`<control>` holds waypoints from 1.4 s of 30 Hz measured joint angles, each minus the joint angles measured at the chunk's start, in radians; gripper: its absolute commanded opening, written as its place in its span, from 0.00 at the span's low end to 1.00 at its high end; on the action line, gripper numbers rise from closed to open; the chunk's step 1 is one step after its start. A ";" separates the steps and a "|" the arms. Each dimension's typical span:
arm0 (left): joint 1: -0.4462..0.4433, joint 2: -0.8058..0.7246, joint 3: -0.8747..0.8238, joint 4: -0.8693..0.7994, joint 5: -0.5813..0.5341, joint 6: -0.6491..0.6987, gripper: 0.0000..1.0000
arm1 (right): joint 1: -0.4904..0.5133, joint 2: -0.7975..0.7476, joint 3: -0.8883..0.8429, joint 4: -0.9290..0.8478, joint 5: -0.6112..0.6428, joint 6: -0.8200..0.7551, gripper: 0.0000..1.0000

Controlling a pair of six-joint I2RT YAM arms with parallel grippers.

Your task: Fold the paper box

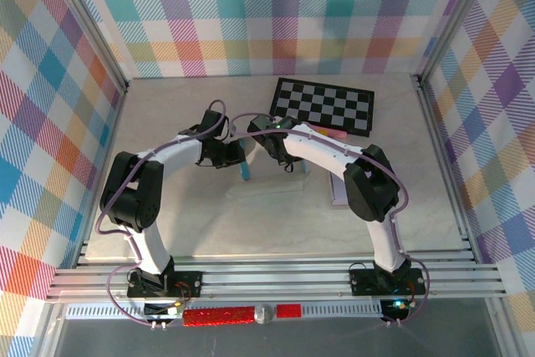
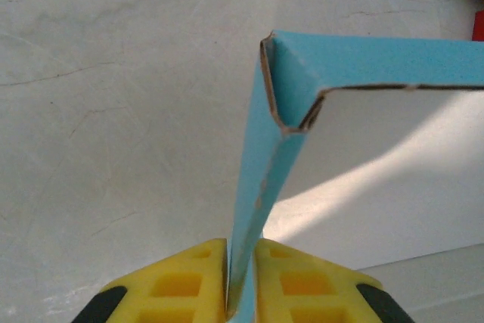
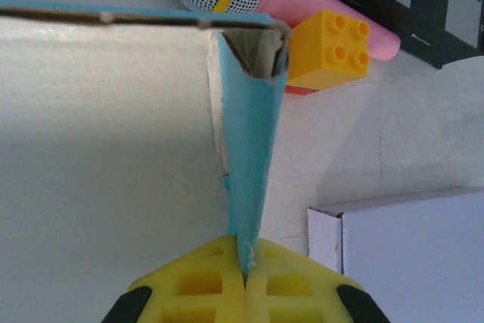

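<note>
Paper box [image 1: 244, 170], blue outside and pale inside, sits mid-frame in the top view between my two wrists, below the chequered board [image 1: 324, 104]. My left pincer [image 2: 240, 266], bottom centre of its wrist view, has its yellow pads slightly open around an upright blue wall. My right pincer [image 3: 244, 262] nips another wall, yellow brick [image 3: 329, 47] at upper right.

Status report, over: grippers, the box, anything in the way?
Left gripper slightly open around a wall of the blue paper box, right gripper pinched shut on another. Box partly formed, walls standing. Yellow plastic toy brick lies close beyond the right gripper's corner.
</note>
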 measured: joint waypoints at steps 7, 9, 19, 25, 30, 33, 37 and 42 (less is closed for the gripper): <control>-0.017 0.014 -0.016 0.061 -0.027 -0.052 0.16 | 0.000 0.002 -0.019 0.006 0.000 0.010 0.00; -0.025 0.014 -0.016 0.064 -0.042 -0.060 0.14 | 0.000 0.002 -0.019 0.006 0.000 0.015 0.00; -0.099 -0.005 -0.015 0.037 -0.239 -0.081 0.00 | 0.000 0.002 -0.019 0.006 0.000 0.040 0.00; -0.171 -0.035 -0.021 -0.030 -0.425 -0.134 0.00 | 0.000 0.003 -0.025 0.010 -0.031 0.074 0.00; -0.187 -0.039 -0.022 -0.050 -0.489 -0.159 0.03 | 0.003 0.003 -0.042 0.025 -0.063 0.084 0.00; -0.187 -0.039 -0.027 -0.040 -0.488 -0.157 0.14 | 0.003 0.003 -0.048 0.033 -0.063 0.083 0.00; -0.187 -0.039 -0.040 -0.026 -0.483 -0.158 0.15 | 0.003 0.003 -0.055 0.032 -0.063 0.080 0.00; -0.187 -0.039 -0.041 -0.027 -0.481 -0.158 0.13 | 0.003 0.003 -0.056 0.032 -0.063 0.080 0.00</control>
